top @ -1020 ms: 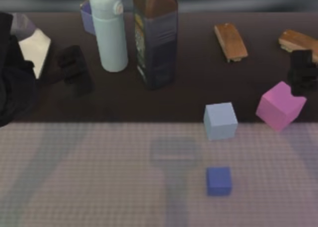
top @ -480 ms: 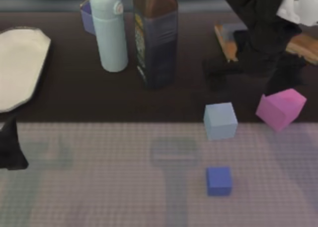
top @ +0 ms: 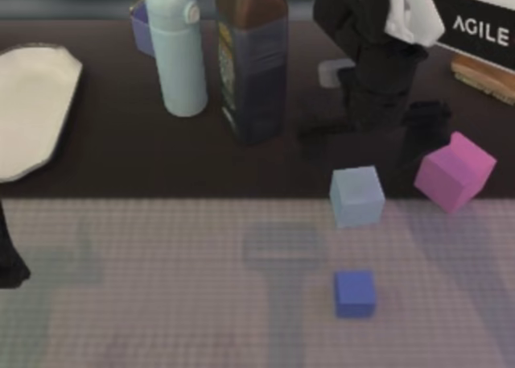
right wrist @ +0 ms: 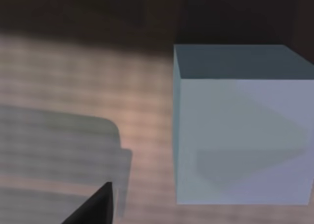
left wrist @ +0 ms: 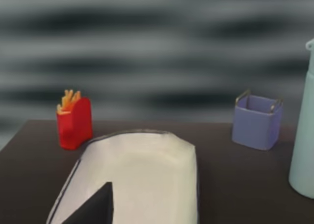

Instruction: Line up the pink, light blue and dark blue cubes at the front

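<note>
1. My right gripper (top: pixel 378 114) hangs over the dark brown smooth surface (top: pixel 121 159), behind the cubes; I cannot tell how its fingers stand. My left arm sits parked at the table's left edge.
2. The big matte pink cube (top: pixel 455 173) lies far right, turned cornerwise across the seam.
3. The mid-sized pale icy blue cube (top: pixel 356 196), nearly square-on, straddles the seam onto the pale grey-lilac gridded surface (top: pixel 161 303). I judge it my present target; the next move needs a descent over it.
4. The small deep blue cube (top: pixel 354 293) sits in front. Cubes have no long axis.
</note>
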